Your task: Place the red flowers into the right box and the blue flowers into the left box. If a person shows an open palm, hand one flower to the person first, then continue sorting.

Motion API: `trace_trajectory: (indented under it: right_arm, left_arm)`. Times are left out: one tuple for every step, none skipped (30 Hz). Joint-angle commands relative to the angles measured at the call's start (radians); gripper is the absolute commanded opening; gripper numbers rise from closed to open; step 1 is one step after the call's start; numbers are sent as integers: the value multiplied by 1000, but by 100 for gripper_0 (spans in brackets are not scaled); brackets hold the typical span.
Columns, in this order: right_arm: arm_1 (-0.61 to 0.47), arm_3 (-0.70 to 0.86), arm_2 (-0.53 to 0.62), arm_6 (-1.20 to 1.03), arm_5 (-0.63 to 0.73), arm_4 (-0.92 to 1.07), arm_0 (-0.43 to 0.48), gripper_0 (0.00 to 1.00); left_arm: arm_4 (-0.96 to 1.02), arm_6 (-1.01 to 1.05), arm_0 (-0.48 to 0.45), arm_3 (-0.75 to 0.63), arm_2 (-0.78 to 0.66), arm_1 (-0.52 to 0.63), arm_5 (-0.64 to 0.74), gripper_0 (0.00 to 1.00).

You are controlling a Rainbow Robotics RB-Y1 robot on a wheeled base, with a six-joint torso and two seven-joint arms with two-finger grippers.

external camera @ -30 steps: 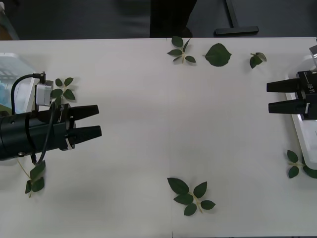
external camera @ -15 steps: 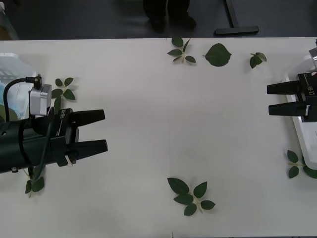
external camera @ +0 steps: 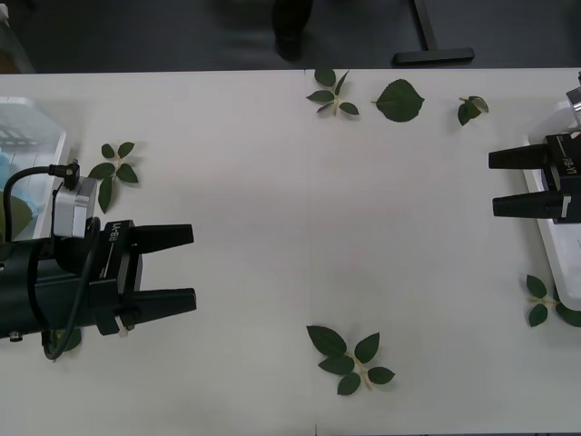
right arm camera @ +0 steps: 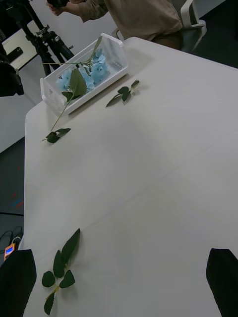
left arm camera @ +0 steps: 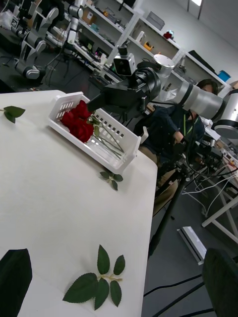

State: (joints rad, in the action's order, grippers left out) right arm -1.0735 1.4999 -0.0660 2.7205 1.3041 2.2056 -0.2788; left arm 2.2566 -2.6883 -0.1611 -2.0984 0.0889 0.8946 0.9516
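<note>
The red flowers [left arm camera: 77,121] lie in the right box [left arm camera: 116,148], which sits at the table's right edge [external camera: 547,232]. My right gripper [external camera: 492,183] hovers open and empty at that box's inner side, its fingers at the picture's bottom corners [right arm camera: 119,282]. Pale blue flowers [right arm camera: 94,69] fill the left box [right arm camera: 74,101] at the far left [external camera: 36,118], one long stem hanging over its rim. My left gripper [external camera: 192,267] is open and empty over bare table, in front of that box [left arm camera: 116,280]. A person's dark legs [external camera: 292,27] show beyond the far edge.
Loose green leaf sprigs lie scattered: one near the front middle [external camera: 349,359], some along the far edge [external camera: 399,100], one beside the left box [external camera: 116,168], one by the right box [external camera: 543,300]. A tripod stands off the table's end [left arm camera: 173,198].
My left gripper has drifted toward the table's front edge and slightly right, still open. The legs beyond the far edge shifted. My right gripper has stayed put.
</note>
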Motion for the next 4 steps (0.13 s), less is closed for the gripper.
trace_trajectory:
  right_arm:
    - [-26,28,14,-15,6,-1,10,100]
    - [-26,28,14,-15,6,-1,10,100]
    - [-26,28,14,-15,6,-1,10,100]
    - [-26,28,14,-15,6,-1,10,100]
  left_arm:
    - [-8,-17,-24,-29,-23,37,-7,100]
    - [-8,-17,-24,-29,-23,37,-7,100]
    - [-8,-17,-24,-29,-23,37,-7,100]
    - [-8,-17,-24,-29,-23,37,-7,100]
